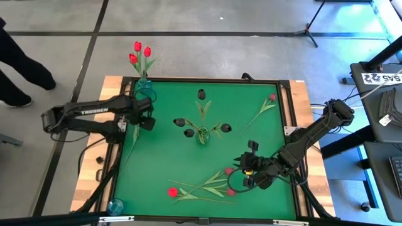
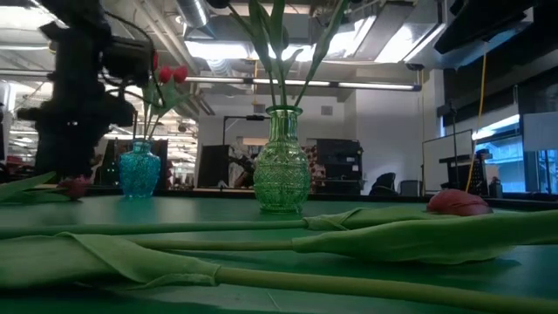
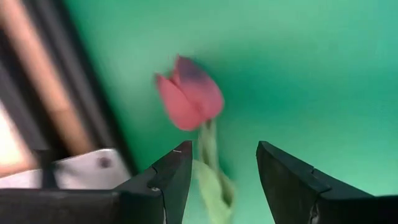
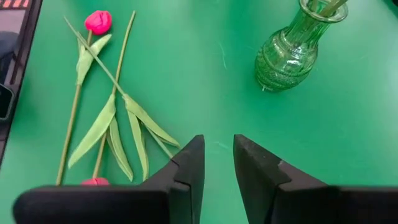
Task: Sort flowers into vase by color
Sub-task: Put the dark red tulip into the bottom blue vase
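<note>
My left gripper (image 1: 147, 120) hangs open, pointing down, at the table's far left over a red flower (image 3: 189, 99) that lies on the green mat. Its stem (image 3: 210, 152) runs between the two fingers, which stand on either side of it. A blue vase (image 1: 144, 88) beside it holds three red flowers (image 1: 141, 53). A green vase (image 1: 202, 135) at mid-table holds dark flowers. My right gripper (image 1: 249, 164) hovers at the near right, fingers a little apart with nothing between them (image 4: 219, 155). Loose flowers (image 4: 98, 22) lie on the mat to its left.
One more flower (image 1: 267, 107) lies at the far right of the mat. A small blue glass object (image 1: 115, 205) stands off the mat's near left corner. A dark raised frame (image 1: 213, 81) borders the mat. A person's legs (image 1: 16, 66) stand beyond the far left corner.
</note>
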